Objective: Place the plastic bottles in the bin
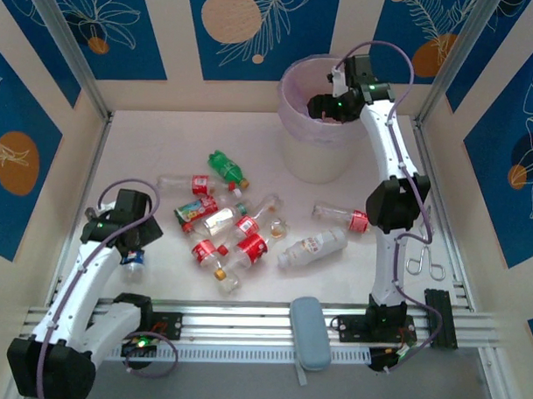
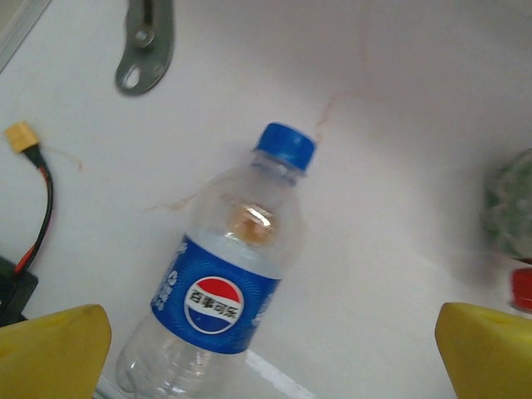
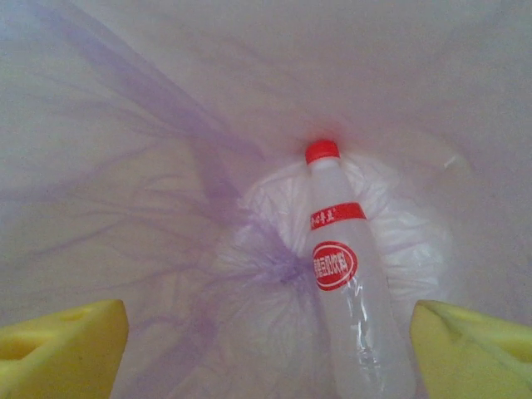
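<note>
My right gripper (image 1: 328, 104) hangs over the round white bin (image 1: 313, 159), open, its yellow fingers (image 3: 66, 345) wide apart. Below them a clear bottle with a red cap and red label (image 3: 342, 278) lies free on the pale lilac bag (image 3: 150, 166) inside the bin. My left gripper (image 1: 135, 246) is open above a clear bottle with a blue cap and blue label (image 2: 220, 303) lying on the table, touching neither finger. Several more plastic bottles (image 1: 222, 226) lie mid-table, among them a green one (image 1: 226, 167) and a white one (image 1: 313, 247).
Another clear bottle with a red label (image 1: 340, 216) lies beside the right arm. A grey-blue case (image 1: 308, 330) rests on the front rail, with a metal tool (image 1: 422, 263) at the right. A metal bracket (image 2: 145, 46) and a yellow connector (image 2: 21, 135) lie near the blue-labelled bottle.
</note>
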Robot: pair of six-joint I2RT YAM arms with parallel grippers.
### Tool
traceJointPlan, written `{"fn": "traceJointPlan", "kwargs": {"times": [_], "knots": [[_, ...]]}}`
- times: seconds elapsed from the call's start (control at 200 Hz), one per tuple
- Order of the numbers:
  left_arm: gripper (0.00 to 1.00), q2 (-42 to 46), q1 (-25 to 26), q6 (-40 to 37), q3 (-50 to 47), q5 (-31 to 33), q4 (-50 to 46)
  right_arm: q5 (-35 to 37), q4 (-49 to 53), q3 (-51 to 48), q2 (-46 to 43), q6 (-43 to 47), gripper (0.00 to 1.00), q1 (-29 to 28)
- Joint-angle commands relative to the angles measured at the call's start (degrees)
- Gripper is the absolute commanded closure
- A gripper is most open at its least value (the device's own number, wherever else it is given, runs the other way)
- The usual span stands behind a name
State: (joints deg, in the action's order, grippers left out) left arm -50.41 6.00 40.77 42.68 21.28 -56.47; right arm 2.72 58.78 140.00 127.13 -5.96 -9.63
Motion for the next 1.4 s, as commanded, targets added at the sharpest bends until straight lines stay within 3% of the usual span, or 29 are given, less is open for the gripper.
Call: {"fn": "traceJointPlan", "kwargs": {"times": [0.0, 0.265, 0.475, 0.635, 0.9, 1.045, 1.396], "knots": [[0.0, -0.03, -3.14, 2.19, -3.13, -2.45, -0.38, -4.0, 0.66, 3.36, -8.26, 0.56, 0.12, -0.01], [0.0, -2.7, -8.38, 2.12, -9.23, -8.71, 7.34, -7.16, -5.8, -7.46, -21.56, -1.02, 0.12, -1.05], [0.0, -8.2, -8.66, 0.56, -11.56, -10.6, 13.8, -7.56, -10.93, -16.97, -28.94, -2.91, 0.12, -1.09], [0.0, -13.89, -8.46, -0.04, -11.36, -15.55, 19.28, -7.07, -11.72, -21.6, -31.53, -3.4, 0.12, -1.03], [0.12, -16.69, -7.67, 0.2, -11.18, -17.67, 21.3, -6.04, -12.43, -27.47, -35.32, -4.06, 0.12, -0.38], [0.26, -15.61, -6.85, 1.67, -12.45, -20.04, 22.85, -6.52, -12.09, -27.98, -35.72, -4.32, 0.12, -0.3], [0.44, -12.57, -6.26, -3.29, -2.63, -21.89, 17.36, -7.78, -10.65, -33.83, -40.09, -5.98, 0.13, -2.3]]}}
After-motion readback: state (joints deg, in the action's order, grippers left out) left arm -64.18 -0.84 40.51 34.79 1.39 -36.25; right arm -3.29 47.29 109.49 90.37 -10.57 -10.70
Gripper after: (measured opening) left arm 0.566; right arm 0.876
